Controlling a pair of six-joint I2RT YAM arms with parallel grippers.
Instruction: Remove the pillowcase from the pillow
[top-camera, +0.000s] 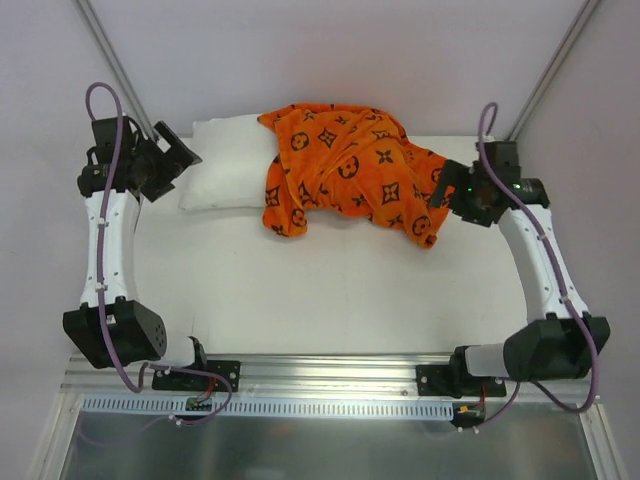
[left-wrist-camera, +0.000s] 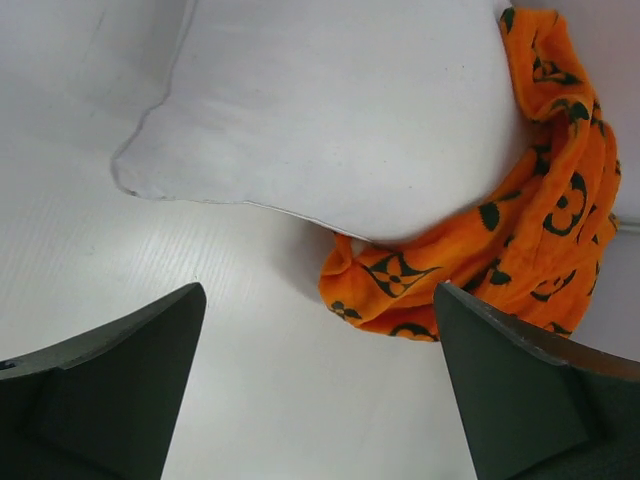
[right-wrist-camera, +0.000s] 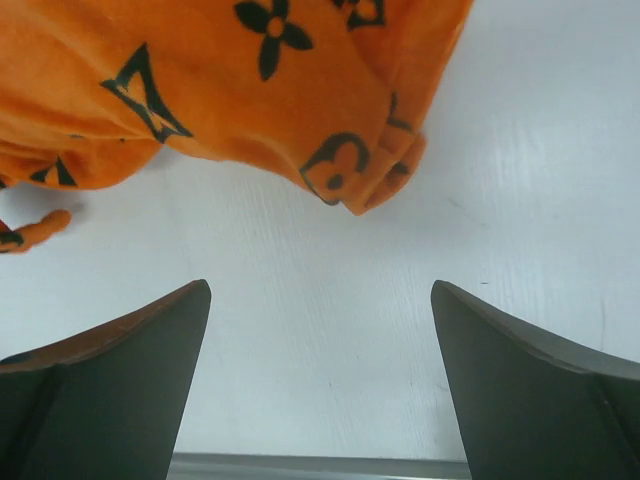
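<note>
While the pillow is lying at the far side of the bench, its right part is being covered by the bunched-up orange pillowcase, and its left part is being shown bare and white. Nothing is being gripped right now. The left pincer is being held wide apart just beside the bare left end of the pillow. The right pincer is being held wide apart just beside the right end of the pillowcase, with only bench showing between its fingers. The job looks partway done, but how much pillow is being hidden under the orange cloth cannot be told. For the pull to go well, the bare pillow end is best being pinched by the left pincer, so that the pillow is being pinned in place. Only orange cloth should be getting pinched by the right pincer, near the loose edge, not the pillow under it. The cloth should then be getting drawn off to the right, slowly and low, so that the pillow is not being dragged along.
</note>
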